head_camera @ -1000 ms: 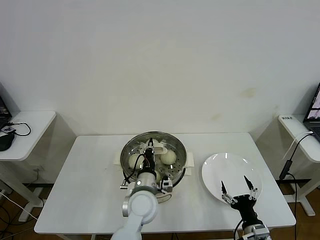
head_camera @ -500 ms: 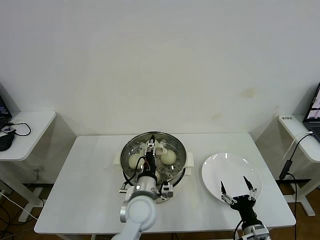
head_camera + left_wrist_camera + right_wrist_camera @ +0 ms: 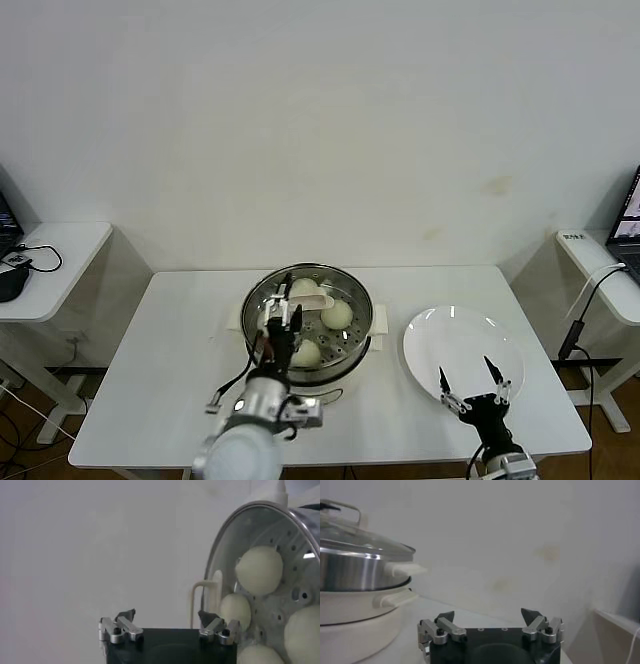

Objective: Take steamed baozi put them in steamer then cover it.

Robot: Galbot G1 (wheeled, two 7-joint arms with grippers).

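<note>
Nearest the robot in the head view, the left gripper (image 3: 277,322) hangs over the near left part of the steamer (image 3: 352,292), its two dark fingers spread wide apart with nothing between them and touching none of the buns; its own wrist view shows the same, both fingertips (image 3: 126,615) standing well apart with only bare background in the gap. The right gripper (image 3: 467,375) waits at the near edge of the table (image 3: 170,350), over the near rim of the white plate (image 3: 470,335), jaws likewise spread wide and holding nothing, which the right wrist view confirms with its two fingertips (image 3: 530,615) far apart. One plate lies on the table to the right of the steamer, apart from it, and bare of food. The one steamer, a shiny perforated steel basket on a white pot with side handles, stands at the middle of the table. Four steamed baozi (image 3: 337,314) lie inside it: one at the right, one at the near side, one at the far side and one at the left partly hidden behind the left gripper; the left wrist view also shows four cream buns on the perforated floor (image 3: 260,570). A glass lid with a white handle (image 3: 350,532) sits on the steamer's rim in the right wrist view. Behind the table rises a plain pale wall (image 3: 320,120).
</note>
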